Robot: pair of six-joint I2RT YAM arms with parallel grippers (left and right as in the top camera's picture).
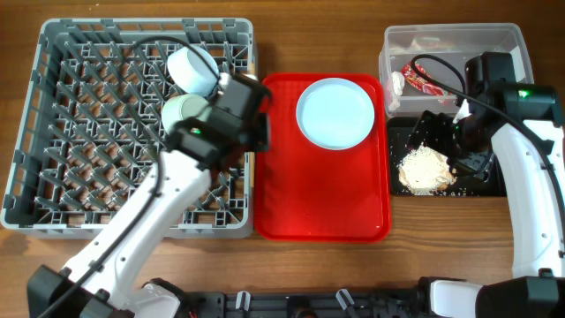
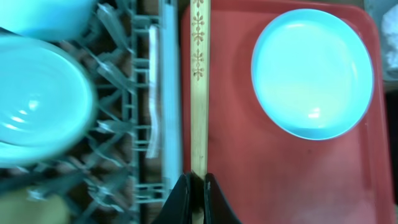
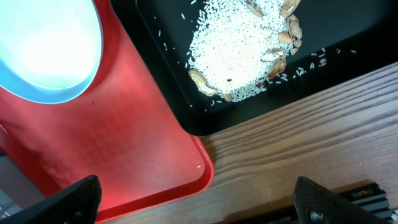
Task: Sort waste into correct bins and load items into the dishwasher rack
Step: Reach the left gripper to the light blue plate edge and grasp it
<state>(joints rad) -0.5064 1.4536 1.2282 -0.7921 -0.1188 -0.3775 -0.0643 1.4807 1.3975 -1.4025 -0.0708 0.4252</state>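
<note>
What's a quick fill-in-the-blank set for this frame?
1. The left pincer is shut on the wooden ___.
2. The red tray carries the pale blue ___.
3. The clear tub holds the crumpled red ___.
Missing: chopstick; plate; wrapper.

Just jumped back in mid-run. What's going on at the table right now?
The left pincer is shut on the wooden chopstick, holding it along the right edge of the dishwasher rack, beside the red tray. The pale blue bowl and light green bowl sit in the rack; the blue plate lies on the red tray. The right pincer hangs open and empty by the black tray, which holds the rice pile. The red wrapper is in the clear tub.
</note>
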